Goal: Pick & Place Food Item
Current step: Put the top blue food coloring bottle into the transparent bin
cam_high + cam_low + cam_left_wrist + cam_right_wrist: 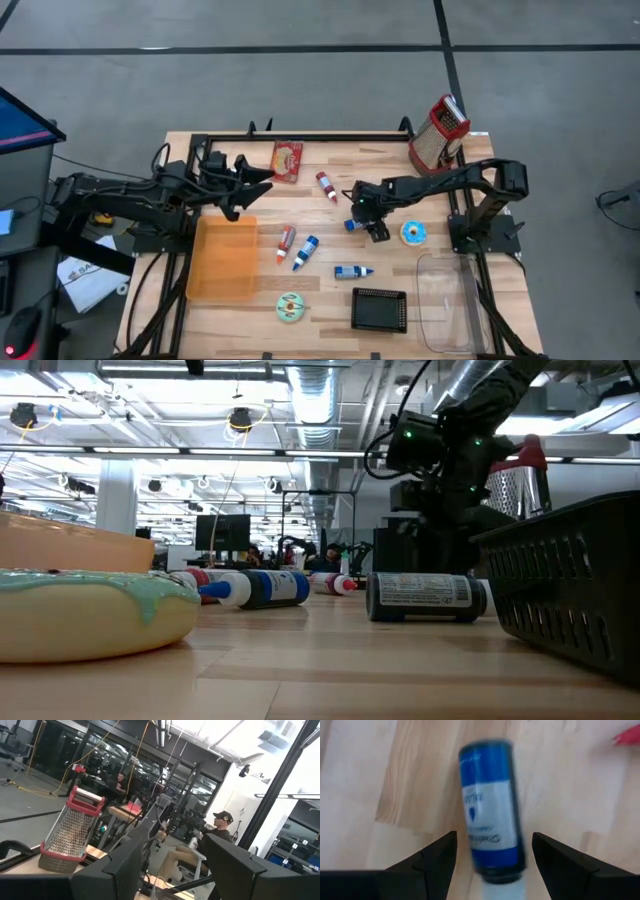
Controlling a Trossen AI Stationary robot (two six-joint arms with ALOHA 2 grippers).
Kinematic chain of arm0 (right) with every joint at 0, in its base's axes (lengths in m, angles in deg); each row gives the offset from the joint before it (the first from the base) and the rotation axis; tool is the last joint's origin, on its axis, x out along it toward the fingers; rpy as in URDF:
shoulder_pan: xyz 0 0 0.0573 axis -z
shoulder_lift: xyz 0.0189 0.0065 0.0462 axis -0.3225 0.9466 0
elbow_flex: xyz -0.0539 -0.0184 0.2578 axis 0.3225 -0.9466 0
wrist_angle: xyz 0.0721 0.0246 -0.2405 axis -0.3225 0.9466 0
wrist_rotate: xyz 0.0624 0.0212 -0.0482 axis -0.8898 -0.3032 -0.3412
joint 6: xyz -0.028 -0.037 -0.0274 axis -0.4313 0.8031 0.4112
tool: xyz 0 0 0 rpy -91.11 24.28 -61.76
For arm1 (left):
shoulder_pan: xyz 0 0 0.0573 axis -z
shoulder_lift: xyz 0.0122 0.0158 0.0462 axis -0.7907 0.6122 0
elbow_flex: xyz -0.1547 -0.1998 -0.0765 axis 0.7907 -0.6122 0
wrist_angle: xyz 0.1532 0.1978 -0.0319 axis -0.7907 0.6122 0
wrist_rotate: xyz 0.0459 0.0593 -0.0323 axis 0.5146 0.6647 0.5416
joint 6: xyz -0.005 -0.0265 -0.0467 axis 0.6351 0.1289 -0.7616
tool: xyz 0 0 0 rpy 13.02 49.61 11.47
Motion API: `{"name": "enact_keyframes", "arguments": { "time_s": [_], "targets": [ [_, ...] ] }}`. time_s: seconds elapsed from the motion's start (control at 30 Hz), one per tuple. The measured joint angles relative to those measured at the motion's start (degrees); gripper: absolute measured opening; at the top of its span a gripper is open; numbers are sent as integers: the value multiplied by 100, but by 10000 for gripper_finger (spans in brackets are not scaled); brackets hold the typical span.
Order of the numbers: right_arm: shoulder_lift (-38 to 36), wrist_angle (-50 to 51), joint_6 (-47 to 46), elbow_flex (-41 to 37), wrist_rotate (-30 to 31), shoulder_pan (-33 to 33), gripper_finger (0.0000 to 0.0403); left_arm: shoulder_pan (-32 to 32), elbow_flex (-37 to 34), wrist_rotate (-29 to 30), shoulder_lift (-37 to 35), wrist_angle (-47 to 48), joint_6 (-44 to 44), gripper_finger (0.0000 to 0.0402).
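Nearest the low camera sits a mint-green frosted toy donut on the wooden tabletop, untouched. Right gripper hovers low over a small blue bottle with a white label lying on its side near the table's middle; fingers apart, straddling the bottle in the right wrist view, not closed on it, and I can't tell if they touch it. So my read: pick not yet done, approach/pre-grasp stage only. Left gripper waits raised over the left rear of the table, by the orange translucent tray; its fingers stand apart with nothing between them in the left wrist view. Both likely containers look empty: the orange tray and the clear plastic bin at the right front; the black mesh basket at the front also shows nothing inside. Other items still loose on the table: red-and-white bottle, another red bottle, blue-and-white bottle, a further blue bottle, second blue-ringed donut, red packet, metal box grater with red trim. Left to do, as I judge it: close, lift, carry, place; the destination isn't evident.
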Motion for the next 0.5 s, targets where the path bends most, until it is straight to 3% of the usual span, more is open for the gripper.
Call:
{"name": "enact_keyframes", "arguments": {
  "time_s": [0.2,0.5],
  "targets": [
    [418,-252,-367,84,-29,-95,211,0,0,-2,-2,-8,1,208],
    [354,650,-966,755,-20,-344,97,0,0,-4,-7,-50,-12,198]
  ]
}}
